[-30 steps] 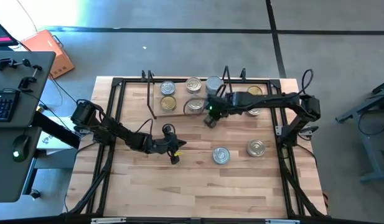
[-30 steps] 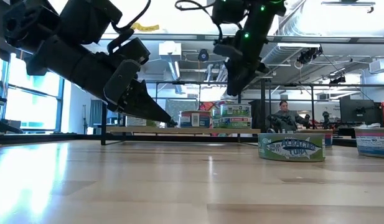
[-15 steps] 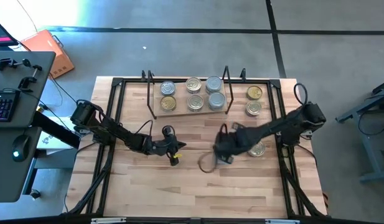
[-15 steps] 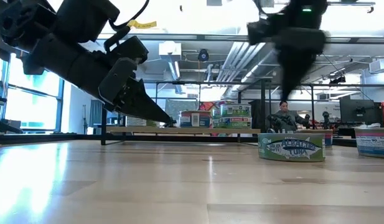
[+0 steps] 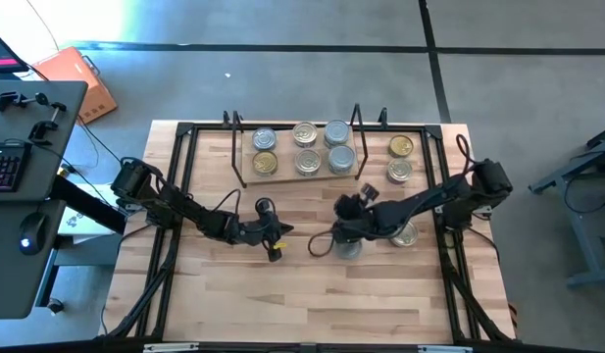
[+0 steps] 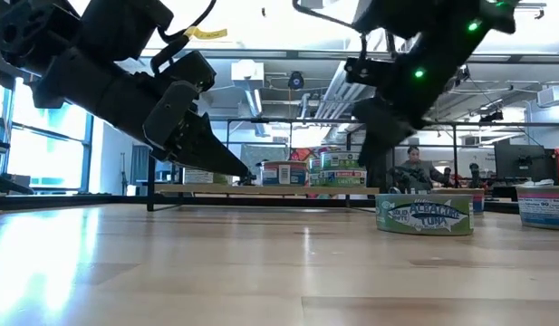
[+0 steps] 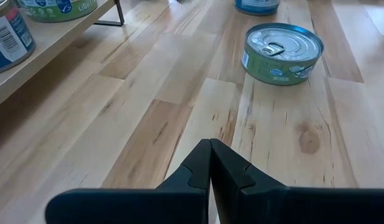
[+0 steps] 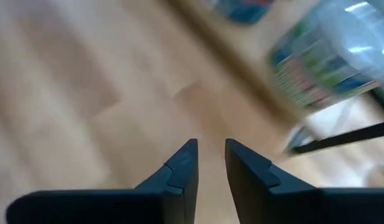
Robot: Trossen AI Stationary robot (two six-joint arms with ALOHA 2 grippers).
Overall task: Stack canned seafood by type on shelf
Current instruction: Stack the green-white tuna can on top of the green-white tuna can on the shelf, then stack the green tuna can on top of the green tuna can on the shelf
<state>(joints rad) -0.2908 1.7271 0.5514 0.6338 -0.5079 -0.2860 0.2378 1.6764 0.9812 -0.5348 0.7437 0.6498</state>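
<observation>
While the left gripper [image 5: 274,249] waits with its fingers pressed together over the left middle of the table [image 5: 282,294], the right gripper [image 5: 343,224] hangs over a silver-topped tin [image 5: 349,247], fingers a little apart and holding nothing. At least seven tins [image 5: 304,134] sit on the far shelf [image 5: 282,175], with three more [image 5: 402,145] on the right.

Wooden table [image 5: 233,284]: shelf [image 5: 282,176] holding tins [image 5: 304,133]; loose tins [image 5: 401,158] beside.
</observation>
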